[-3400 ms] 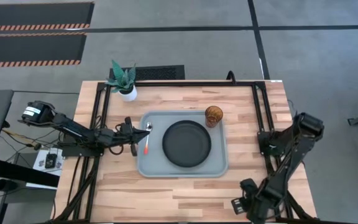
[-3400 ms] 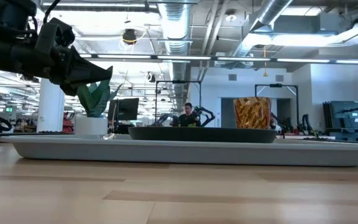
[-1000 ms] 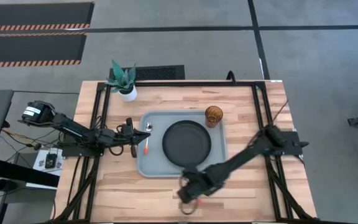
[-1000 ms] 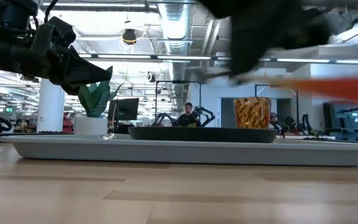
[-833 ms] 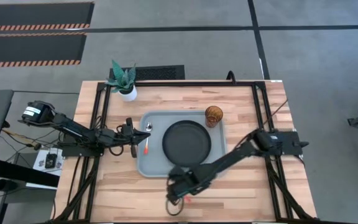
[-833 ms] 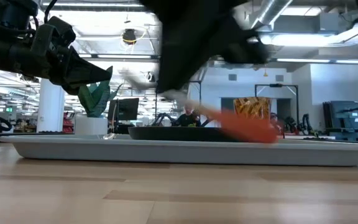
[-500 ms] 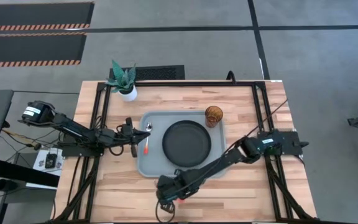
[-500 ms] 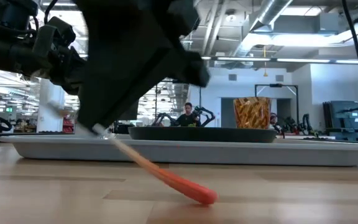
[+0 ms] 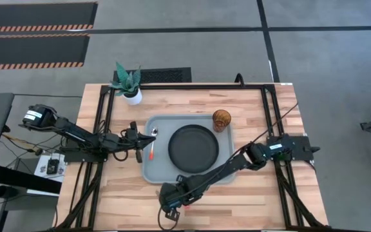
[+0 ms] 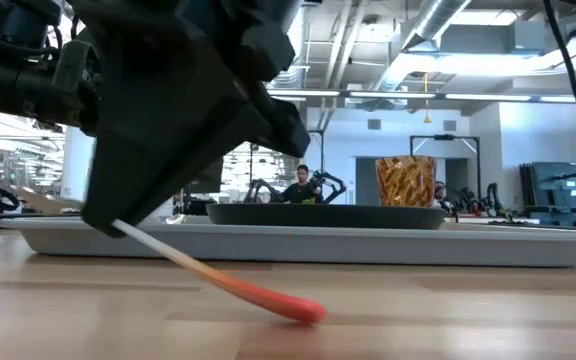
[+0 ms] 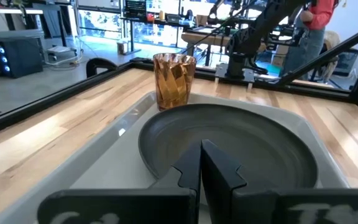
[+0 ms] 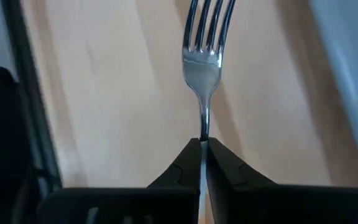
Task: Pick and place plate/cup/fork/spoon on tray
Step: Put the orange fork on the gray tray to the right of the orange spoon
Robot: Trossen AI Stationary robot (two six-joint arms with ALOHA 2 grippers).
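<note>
The pale tray [image 9: 150, 169] lies mid-table and carries the black plate [image 9: 193, 148], the amber cup [image 9: 221, 120] at its far right corner and the spoon [image 9: 152, 144] along its left side. My right gripper [image 9: 168, 207] is low over the wood near the tray's near left corner, shut on the fork [image 12: 205, 56]. The fork's red-orange handle [image 10: 258, 295] slants down to the table. My left gripper [image 11: 201, 167] is shut with nothing in it, at the tray's left edge by the spoon, facing the plate [image 11: 241, 140] and the cup [image 11: 173, 79]. My right gripper pinches the fork's silver neck [image 12: 204, 127], just below the prongs, between its two fingers. The pronged head [image 12: 207, 22] sticks out past the fingertips. The fork is tilted: its handle runs down out of the gripper, and the red free end [image 10: 296, 309] is on or just above the wood.
A white pot with a green plant [image 9: 129, 87] stands at the table's far left. Black frame rails [image 9: 269, 116] run along both sides. Bare wood [image 9: 250, 200] stretches along the tray's near side. A person [image 10: 303, 183] sits far back in the room.
My right gripper has swept toward the table's left edge along the tray's near side and come down, carrying the fork. The fork has tipped from nearly level and high to slanting moderately, its red handle end lowered to the tabletop.
</note>
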